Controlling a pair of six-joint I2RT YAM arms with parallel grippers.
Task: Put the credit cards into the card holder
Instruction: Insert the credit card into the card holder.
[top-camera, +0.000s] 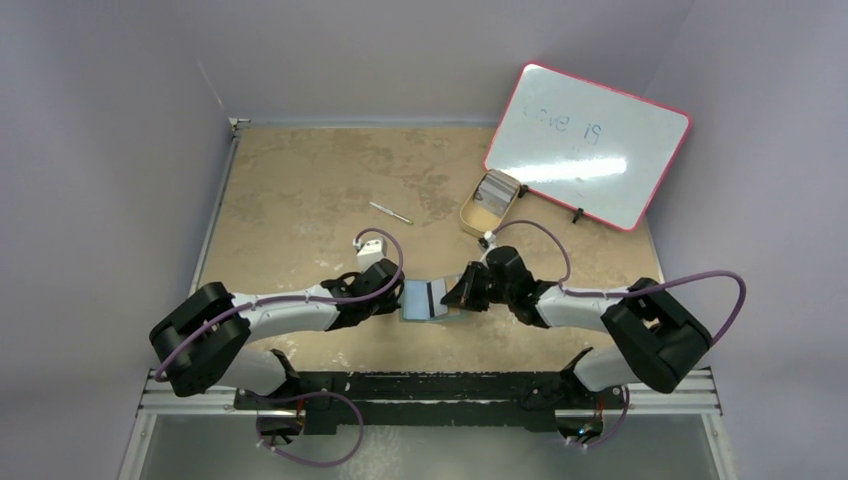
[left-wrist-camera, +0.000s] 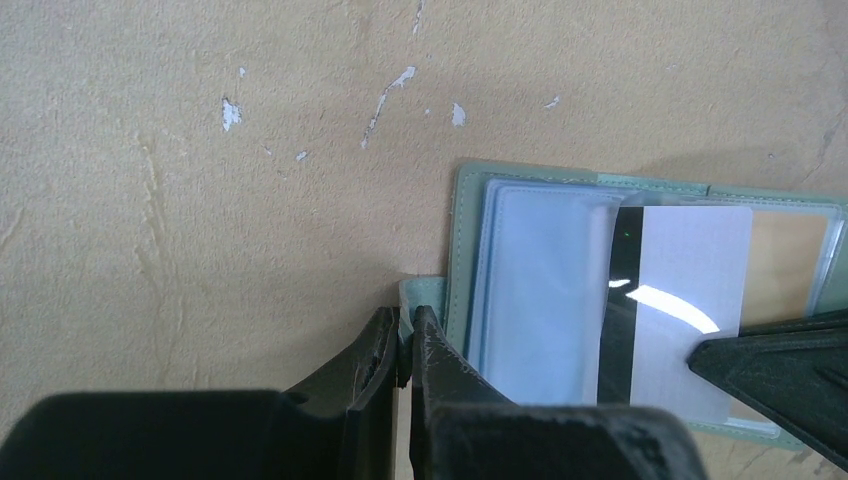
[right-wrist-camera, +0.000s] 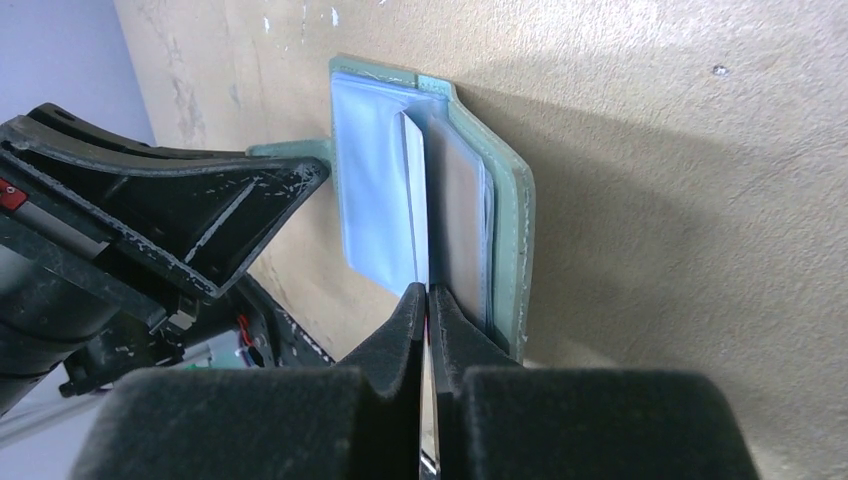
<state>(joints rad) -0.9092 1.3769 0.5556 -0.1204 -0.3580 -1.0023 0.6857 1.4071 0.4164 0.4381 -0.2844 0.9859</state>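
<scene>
The grey-green card holder lies open on the table between both grippers, its pale blue pockets facing up. My left gripper is shut on the holder's small closing tab at its left edge. My right gripper is shut on one white credit card with a black band, held edge-on over the open holder. The card's leading edge is at the mouth of a clear pocket. More credit cards are stacked in the beige tray.
The beige oval tray stands at the back right, next to the pink-edged whiteboard. A thin pen lies on the table behind the left arm. The right gripper's finger shows in the left wrist view.
</scene>
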